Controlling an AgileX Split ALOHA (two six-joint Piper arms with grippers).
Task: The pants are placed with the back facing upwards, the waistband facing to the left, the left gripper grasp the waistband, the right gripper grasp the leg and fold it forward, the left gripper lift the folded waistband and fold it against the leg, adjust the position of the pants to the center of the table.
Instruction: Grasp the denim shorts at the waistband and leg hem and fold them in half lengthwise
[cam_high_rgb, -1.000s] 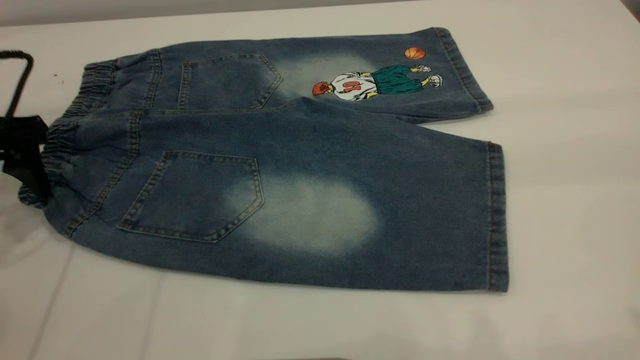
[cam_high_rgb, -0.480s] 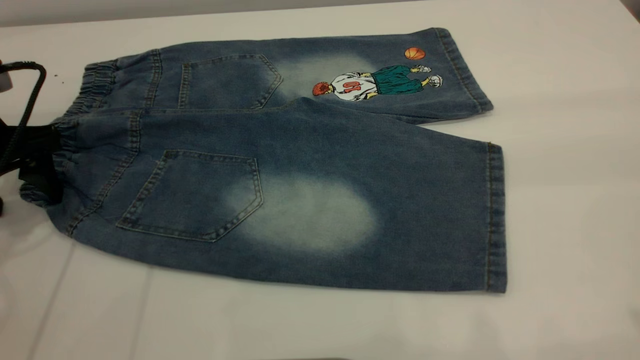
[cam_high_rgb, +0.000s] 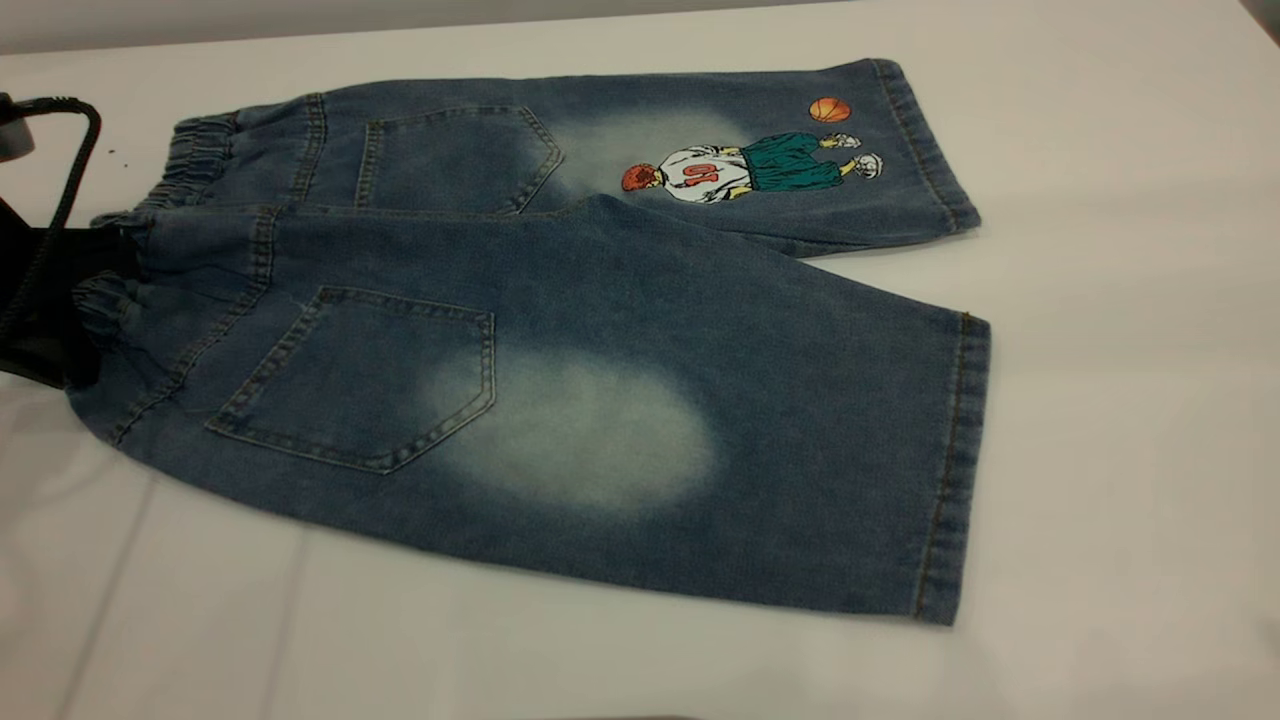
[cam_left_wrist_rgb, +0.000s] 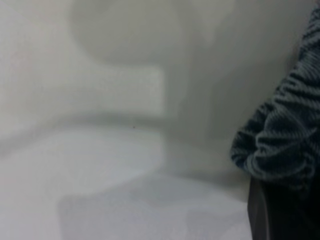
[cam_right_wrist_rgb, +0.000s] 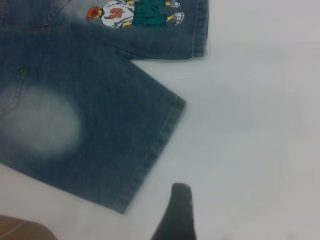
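Smooth white table (cam_high_rgb: 1100, 400), faded denim pants (cam_high_rgb: 600, 330), ruffled waistband (cam_high_rgb: 190, 160)

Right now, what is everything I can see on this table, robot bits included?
pants: one, blue washed denim, flat, back up, mid-table.
waistband: one, dark blue, gathered, left end.
leg: one, plain with pale oval patch, near side.
printed leg: one, basketball-player print, far side.
pockets: two, blue, on the back.
table: one, white-grey.
cable: one, black, far left.
left gripper: one, black, at the waistband.
right gripper: one, black fingertip visible, above the table beside the leg's hem.
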